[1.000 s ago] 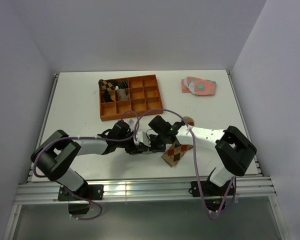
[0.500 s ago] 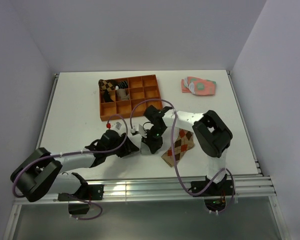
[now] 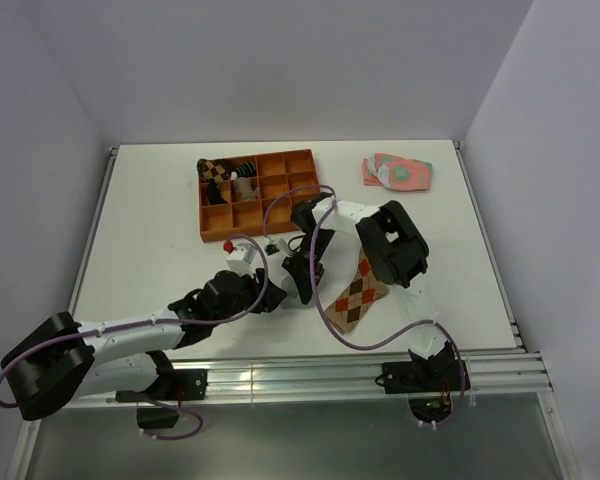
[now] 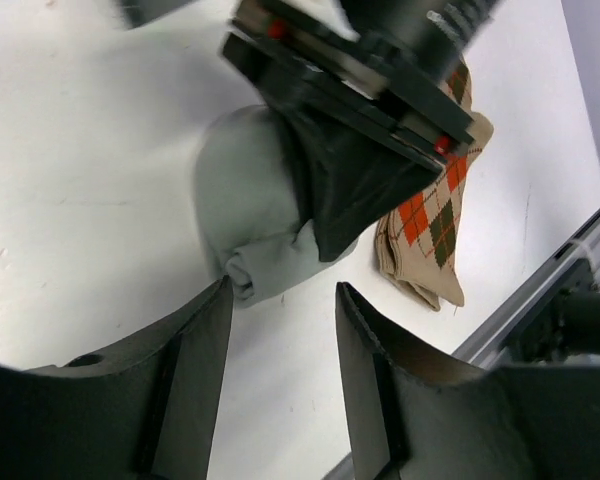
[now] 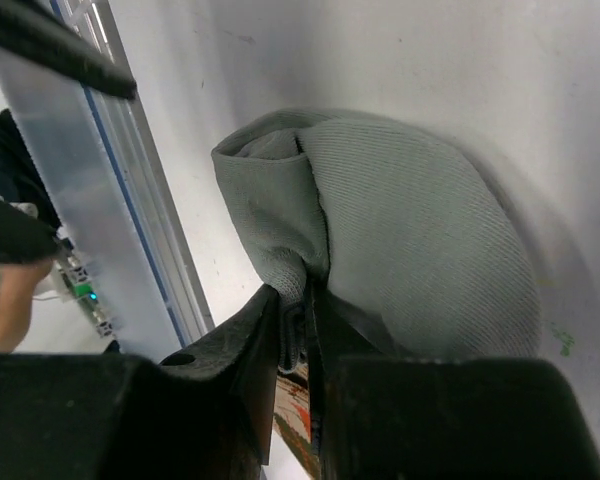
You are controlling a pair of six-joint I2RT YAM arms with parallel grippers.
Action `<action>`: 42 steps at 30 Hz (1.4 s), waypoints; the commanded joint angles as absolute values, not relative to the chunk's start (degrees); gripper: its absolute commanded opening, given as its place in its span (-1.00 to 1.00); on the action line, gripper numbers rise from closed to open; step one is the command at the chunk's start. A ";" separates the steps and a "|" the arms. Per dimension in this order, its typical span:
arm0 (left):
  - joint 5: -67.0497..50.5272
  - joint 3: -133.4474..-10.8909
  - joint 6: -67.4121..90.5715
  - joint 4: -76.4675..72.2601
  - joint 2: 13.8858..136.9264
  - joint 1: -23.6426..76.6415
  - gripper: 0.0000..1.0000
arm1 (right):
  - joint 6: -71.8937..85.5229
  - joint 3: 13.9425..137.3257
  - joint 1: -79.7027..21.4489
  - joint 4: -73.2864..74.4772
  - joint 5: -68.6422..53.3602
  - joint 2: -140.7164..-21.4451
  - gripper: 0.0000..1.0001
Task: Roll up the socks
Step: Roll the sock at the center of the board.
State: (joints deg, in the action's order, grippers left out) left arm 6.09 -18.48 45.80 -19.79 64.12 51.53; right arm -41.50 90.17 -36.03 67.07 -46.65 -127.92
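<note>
The right gripper (image 5: pixel 295 318) is clenched on only a thin fold of the grey sock (image 5: pixel 420 240). This hold looks small, so a pull toward 12 o'clock could let the fabric slip out, and the loose roll would open again. The left gripper (image 4: pixel 282 290) is released, its fingers spread just before the sock's curled end. If it closes too near, it may strike the right fingers instead of the cloth.

The grey sock lies near the table centre, slightly toward 6 o'clock. It is a soft ribbed mound with one small curled end. The argyle sock (image 3: pixel 355 295) lies unrolled at its 3 o'clock, not yet taken into the roll.
</note>
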 commanded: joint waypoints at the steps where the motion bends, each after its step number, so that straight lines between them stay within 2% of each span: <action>1: 9.93 -21.01 39.29 -26.62 67.05 54.05 0.03 | -42.10 92.19 -35.42 68.29 -43.51 -130.69 -0.62; 11: 5.63 -22.32 36.12 -37.17 76.81 55.02 0.06 | -41.66 92.55 -34.63 68.82 -44.38 -131.40 -0.60; 25: 1.58 -21.19 37.62 -44.21 86.39 55.02 0.00 | -41.13 92.64 -33.66 68.91 -45.00 -132.01 -0.60; 42: 0.53 -17.23 40.34 -48.95 90.35 55.02 -0.11 | -39.55 92.73 -32.08 68.91 -45.88 -132.01 -0.60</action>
